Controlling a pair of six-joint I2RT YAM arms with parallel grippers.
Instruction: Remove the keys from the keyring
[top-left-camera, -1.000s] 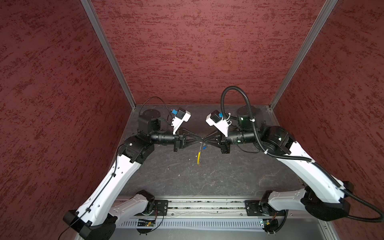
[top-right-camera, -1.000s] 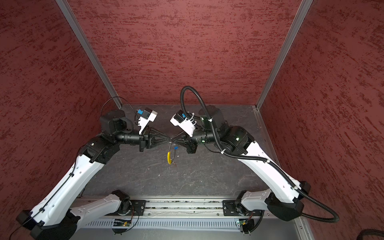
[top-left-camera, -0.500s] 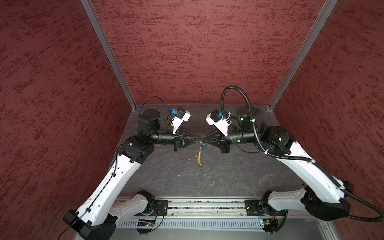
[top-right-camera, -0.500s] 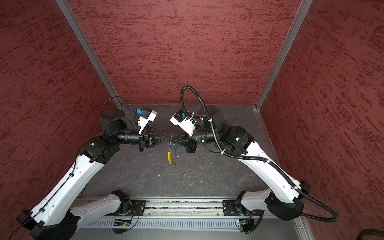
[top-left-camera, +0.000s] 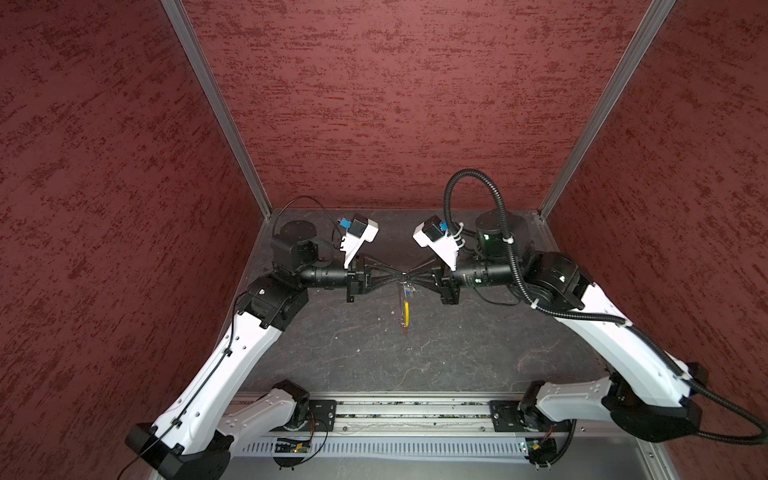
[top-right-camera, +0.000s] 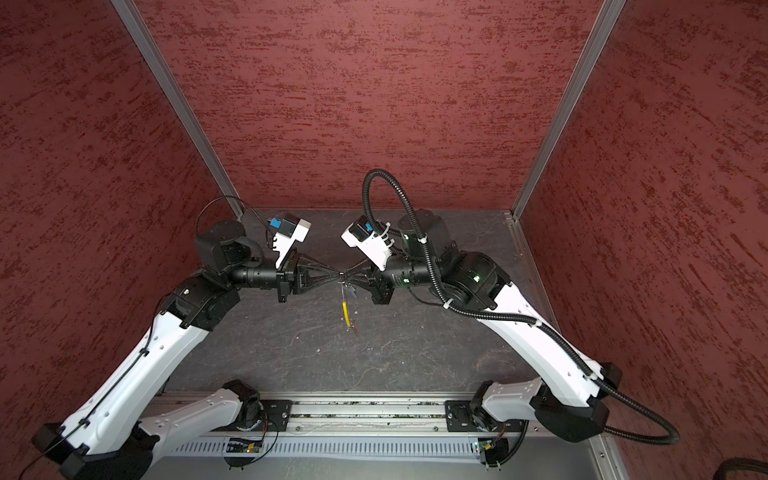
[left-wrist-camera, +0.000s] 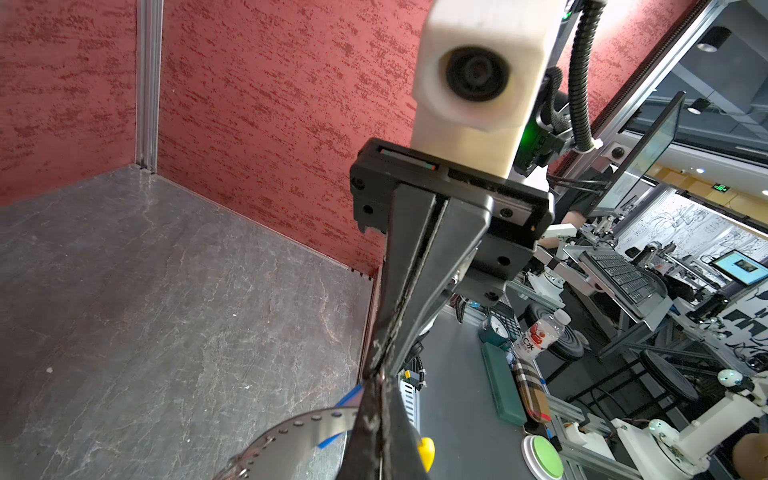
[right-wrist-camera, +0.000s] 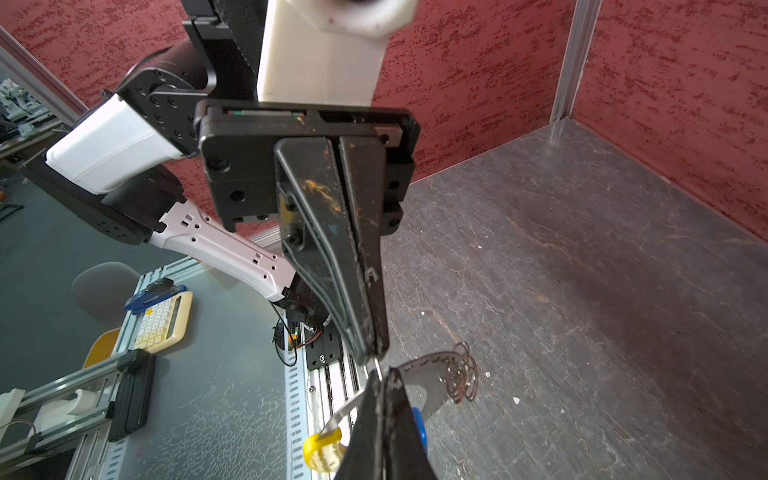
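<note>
**A:** How do the two grippers stand?

**B:** They meet tip to tip above the middle of the table (top-left-camera: 478, 353). The left gripper (top-left-camera: 398, 274) has its jaws pressed together, and so does the right gripper (top-left-camera: 410, 275). Both pinch the top of the keyring (top-left-camera: 402, 297), which hangs straight down from where they meet.

**A:** And the keys?

**B:** One looks to be on the ring. The blue-headed key (top-right-camera: 353, 293) sits just under the right gripper's tips. A reddish coil of thin rings dangles at the bottom end, below the yellow sleeve (top-right-camera: 345, 311).

**A:** What is hard to make out?

**B:** I cannot tell which strand each gripper nips, because the tips cover it. In the right wrist view only a sliver of silver shows between them, and the split rings (right-wrist-camera: 461, 374) are a blurred coil. In the left wrist view the blue head is mostly hidden behind that gripper's own fingers (left-wrist-camera: 374, 432), and the yellow sleeve is only a corner at the frame's edge.
</note>
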